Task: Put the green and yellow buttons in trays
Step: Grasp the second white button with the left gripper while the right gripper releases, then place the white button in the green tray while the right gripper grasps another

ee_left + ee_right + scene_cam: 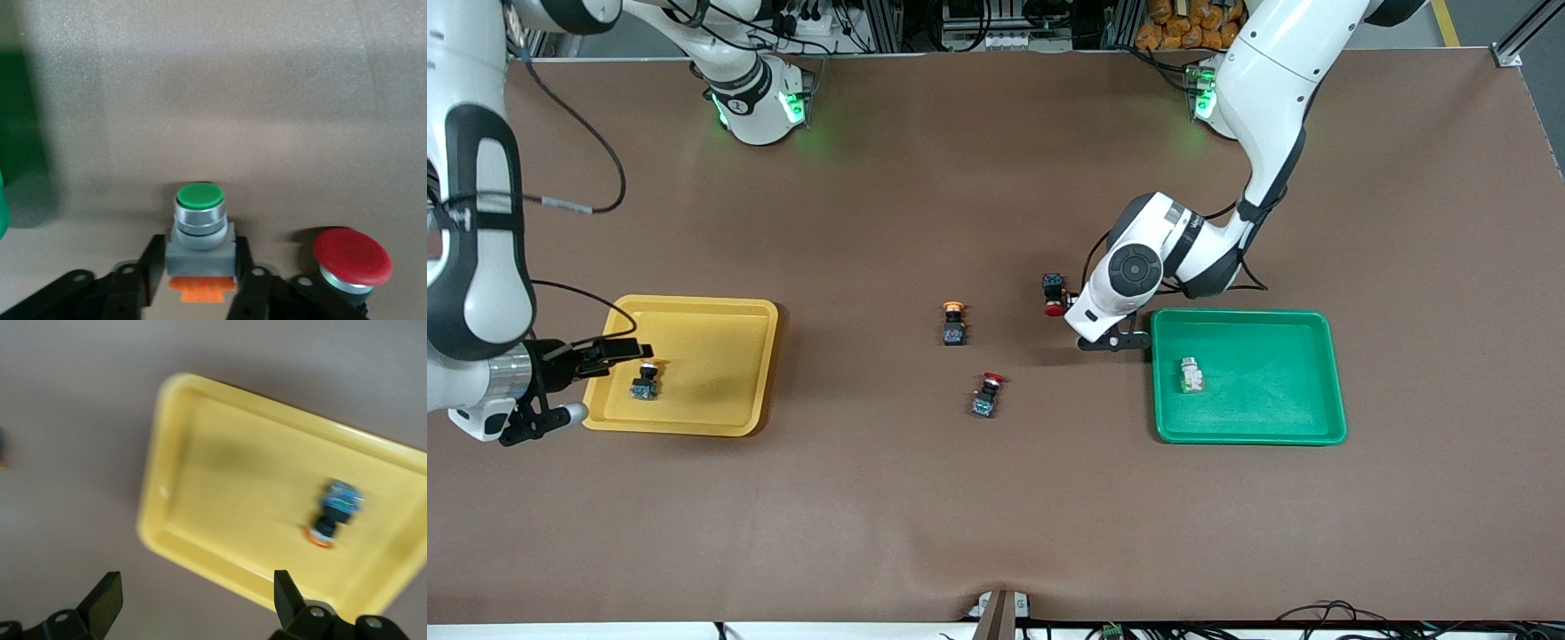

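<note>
My left gripper (1116, 340) is low at the table beside the green tray's (1249, 436) rim. In the left wrist view it (200, 260) is closing on a white-bodied green button (199, 223) with an orange mark; the arm hides this button in the front view. Another white-bodied button (1192, 374) lies in the green tray. My right gripper (618, 351) is open and empty over the yellow tray's (694, 422) end rim; it also shows in the right wrist view (197, 600). A yellow-capped button (645, 380) lies in the yellow tray (220, 553), also seen in the right wrist view (337, 510). A second yellow-capped button (953, 322) lies mid-table.
A red-capped switch (1055, 293) lies close beside my left gripper, and it shows in the left wrist view (352, 257). Another red-capped switch (987, 396) lies mid-table, nearer the front camera than the yellow-capped one. The green tray's edge (20, 133) shows in the left wrist view.
</note>
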